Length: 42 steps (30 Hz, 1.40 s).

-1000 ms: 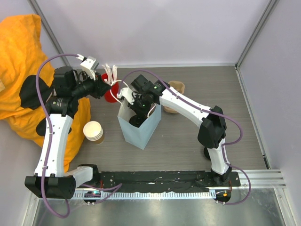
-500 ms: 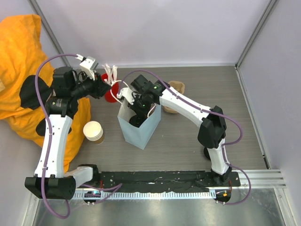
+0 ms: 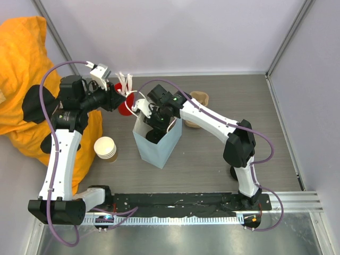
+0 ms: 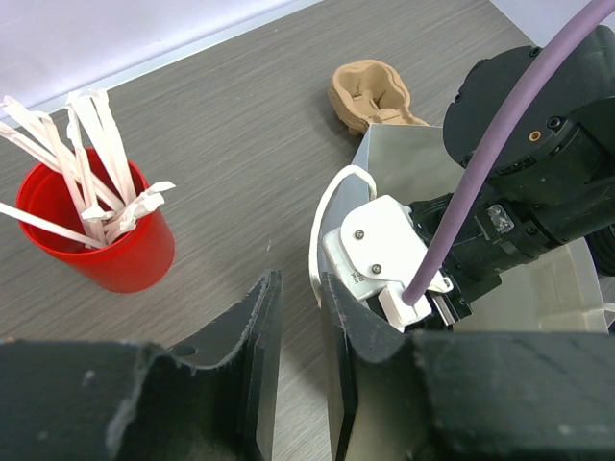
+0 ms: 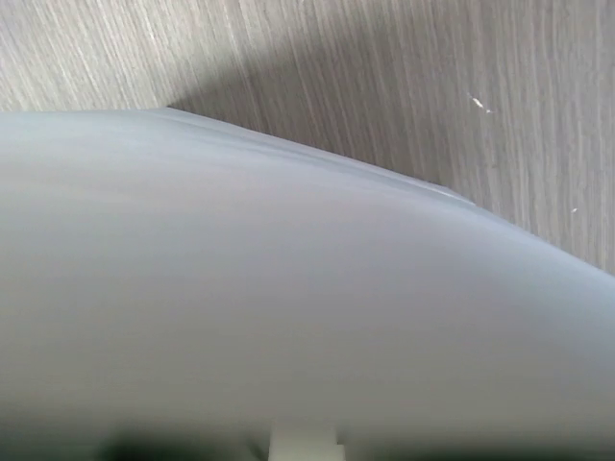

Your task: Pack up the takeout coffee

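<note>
I get bright, even light from above with only faint shadows. My right wrist view is partly blurred, the pale paper bag (image 5: 288,288) too near to focus.

No readable text, label, brand, number or sign in any view; only plain, unprinted surfaces on the pale blue bag (image 3: 156,146), the red cup (image 4: 115,250) and the stacked paper cups (image 3: 105,148).

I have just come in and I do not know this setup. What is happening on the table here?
The left gripper is slightly open beside the white handle of the pale blue paper bag, which stands upright on the table. The right arm reaches down into the bag; its jaws are hidden inside. The coffee cup is not visible, so I cannot tell whether it is already in the bag.
</note>
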### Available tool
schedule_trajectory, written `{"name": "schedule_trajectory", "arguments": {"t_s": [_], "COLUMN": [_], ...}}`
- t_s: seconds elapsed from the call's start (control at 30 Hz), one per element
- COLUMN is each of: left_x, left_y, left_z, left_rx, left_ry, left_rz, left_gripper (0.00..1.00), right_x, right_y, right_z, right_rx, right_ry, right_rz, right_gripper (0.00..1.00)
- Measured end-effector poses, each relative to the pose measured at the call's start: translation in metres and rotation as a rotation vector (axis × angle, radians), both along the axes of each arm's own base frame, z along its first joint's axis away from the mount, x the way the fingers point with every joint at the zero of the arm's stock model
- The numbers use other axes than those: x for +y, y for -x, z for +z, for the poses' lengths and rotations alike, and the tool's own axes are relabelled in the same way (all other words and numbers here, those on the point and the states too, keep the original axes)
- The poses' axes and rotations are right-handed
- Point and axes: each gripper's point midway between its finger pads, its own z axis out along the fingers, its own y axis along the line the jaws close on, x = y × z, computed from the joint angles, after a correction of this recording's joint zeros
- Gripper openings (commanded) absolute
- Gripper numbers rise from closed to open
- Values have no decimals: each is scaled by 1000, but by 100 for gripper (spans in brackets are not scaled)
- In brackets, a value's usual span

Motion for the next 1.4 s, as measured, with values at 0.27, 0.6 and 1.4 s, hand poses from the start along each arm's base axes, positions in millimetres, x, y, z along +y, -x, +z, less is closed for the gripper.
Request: {"name": "schedule_trajectory", "arguments": {"t_s": [0.27,0.6,1.4], "left_x": [0,2,3], "left_y": [0,-1,0], "left_z": [0,0,0], "left_rx": [0,0,3], "left_ry": [0,1,7], "left_rz": [1,6,6], "left_gripper": [28,29,37], "right_x": [0,-3,-17], "right_y": [-1,5,15], "right_z": [2,4,58], "right_rx": [-14,-4,-36], "right_ry": [0,17,27], "right_rz": [-1,9,80], "right_gripper": [48,73,82]}}
